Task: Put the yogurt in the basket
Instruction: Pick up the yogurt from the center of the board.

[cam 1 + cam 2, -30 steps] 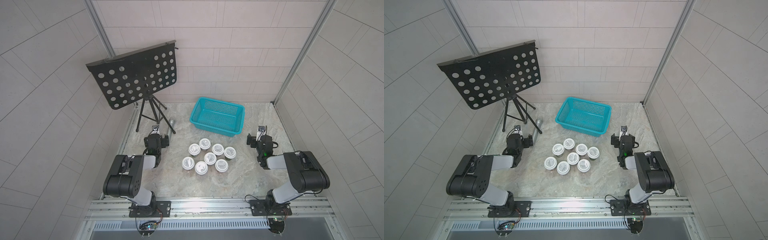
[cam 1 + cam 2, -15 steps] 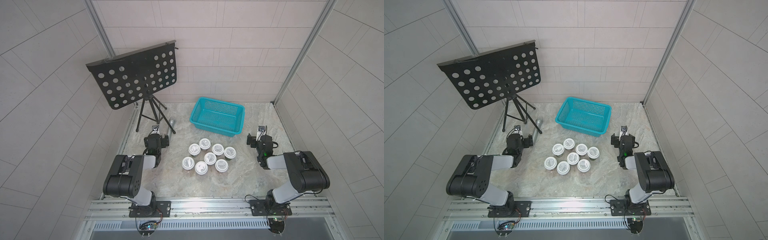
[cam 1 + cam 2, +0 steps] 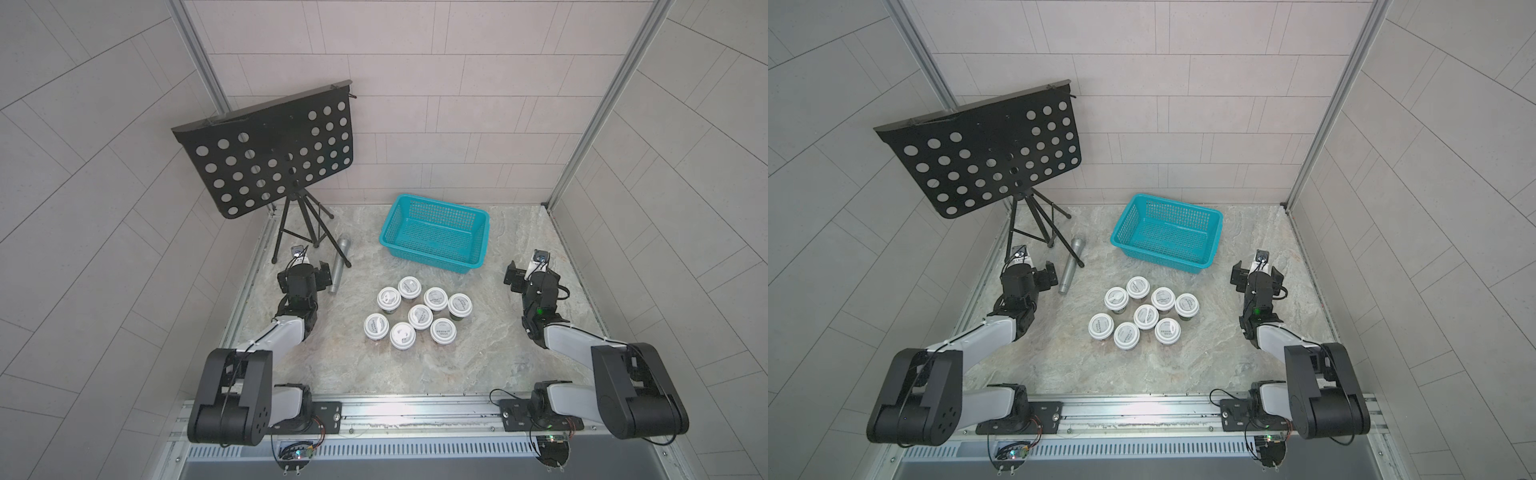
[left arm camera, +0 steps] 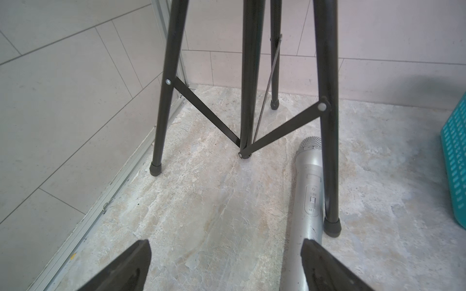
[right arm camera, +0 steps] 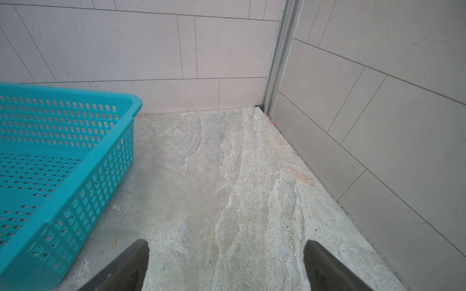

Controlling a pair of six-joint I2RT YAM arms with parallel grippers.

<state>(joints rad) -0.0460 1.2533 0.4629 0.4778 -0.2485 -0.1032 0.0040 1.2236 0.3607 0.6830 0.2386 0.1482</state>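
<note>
The left end effector (image 4: 224,254) and right end effector (image 5: 225,253) were spread apart, empty. Eight round white-lidded yogurt cups (image 3: 420,316) were clustered near the teal lattice plastic basket (image 3: 428,258), none loaded; a first grasp was judged due.

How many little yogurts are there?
8. All the yogurts sit bunched on the table, none in the basket: four nearest the basket, one in the middle, three in front. None looks hidden.

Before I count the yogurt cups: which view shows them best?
A top view: all eight yogurt cups stand unobstructed near the basket. Both top views show them alike; the wrist views show no cup.
</note>
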